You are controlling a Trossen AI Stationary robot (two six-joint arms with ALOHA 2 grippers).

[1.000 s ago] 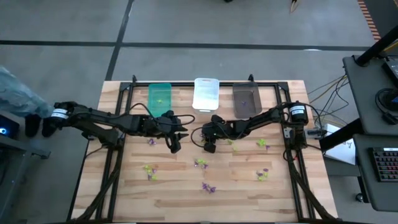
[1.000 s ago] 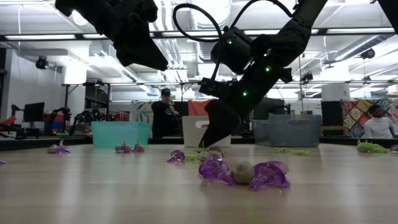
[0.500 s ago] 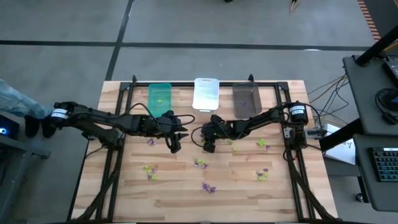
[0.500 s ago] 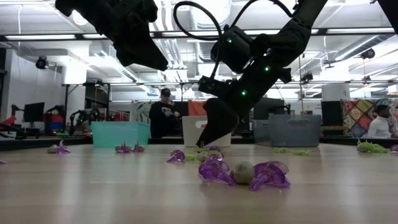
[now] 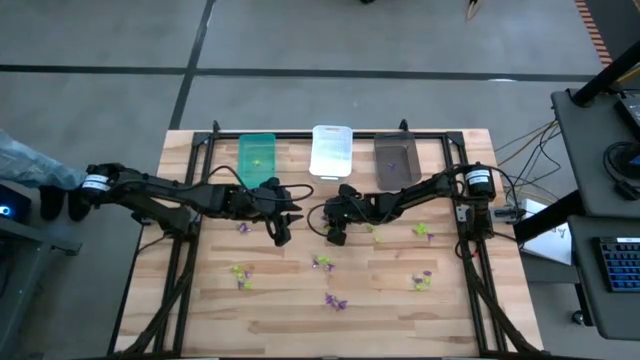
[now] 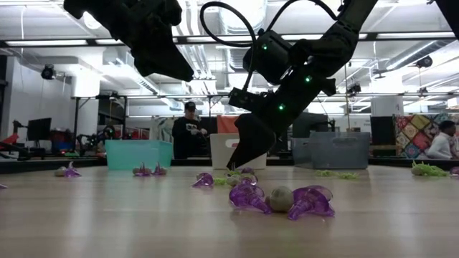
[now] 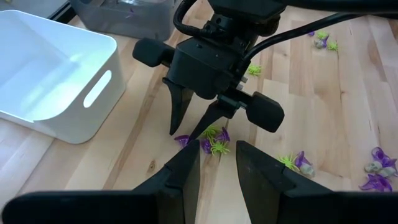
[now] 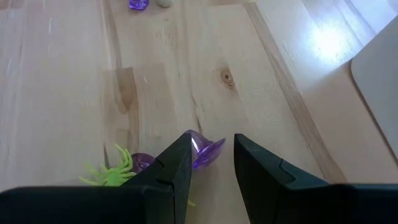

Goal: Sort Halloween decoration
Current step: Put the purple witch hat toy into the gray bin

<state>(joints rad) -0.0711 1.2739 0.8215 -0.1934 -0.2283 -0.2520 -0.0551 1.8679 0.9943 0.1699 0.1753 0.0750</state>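
Picking underway: right gripper (image 7: 198, 127), jaws narrowly parted and empty, poised over purple trinket (image 8: 208, 151) mid-frame; next, descend and close.

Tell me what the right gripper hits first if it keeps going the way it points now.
Most likely the purple trinket lying between the open fingers of the right gripper, with the yellow-green spider just beside it. Below them is only the wooden table. Depth is hard to judge.

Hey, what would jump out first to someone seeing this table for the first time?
Both arms meet mid-table: the right gripper points its open fingers down over a purple and yellow-green trinket cluster; the left gripper waits beside it. Behind them stand a green bin, white bin and grey bin.
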